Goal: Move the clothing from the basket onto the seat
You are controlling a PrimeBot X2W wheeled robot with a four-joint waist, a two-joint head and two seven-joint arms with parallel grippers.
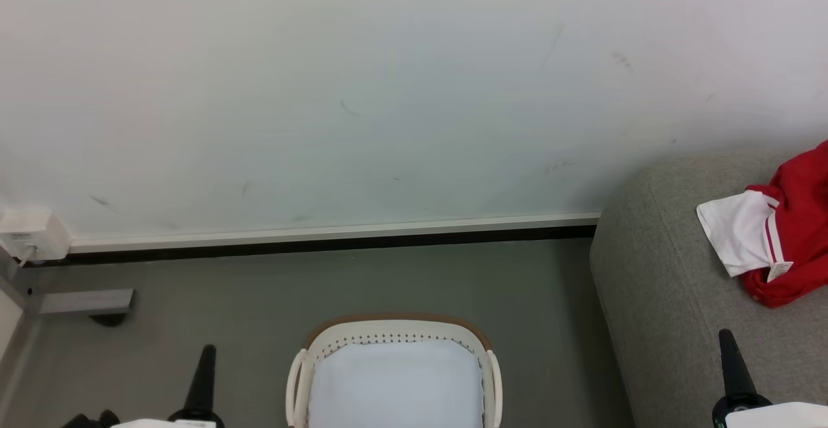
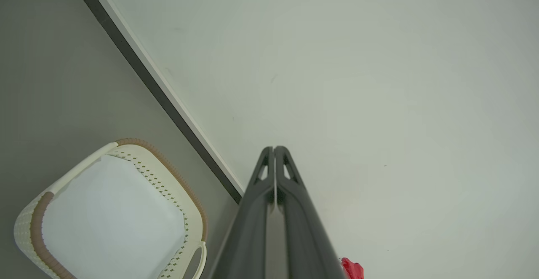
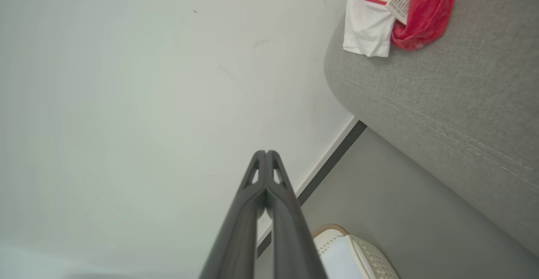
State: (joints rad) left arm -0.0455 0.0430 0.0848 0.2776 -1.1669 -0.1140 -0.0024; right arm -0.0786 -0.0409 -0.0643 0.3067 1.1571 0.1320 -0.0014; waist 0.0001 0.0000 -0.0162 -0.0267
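Evidently the clothing lies on the seat, ahead-right of my right fingers and far from my left fingers, both pairs pressed together, the basket between them looking bare.

clothing, at 3 o'clock in the head view: bright red, with a white panel edged by a thin red-and-white stripe; small white label with dark print. sofa, at 4 o'clock: light grey, finely flecked weave, paler stitch lines along the edge. basket, at 6 o'clock: cream-white, rows of small dark diamond-shaped holes under a brown woven-look rim; inside plain pale bluish white. wall: off-white with a faint green cast, a few grey scuff marks. skirting: white over a black strip. floor: plain dull grey-green. box, at 9 o'clock: white. left gripper and right gripper: black fingers.
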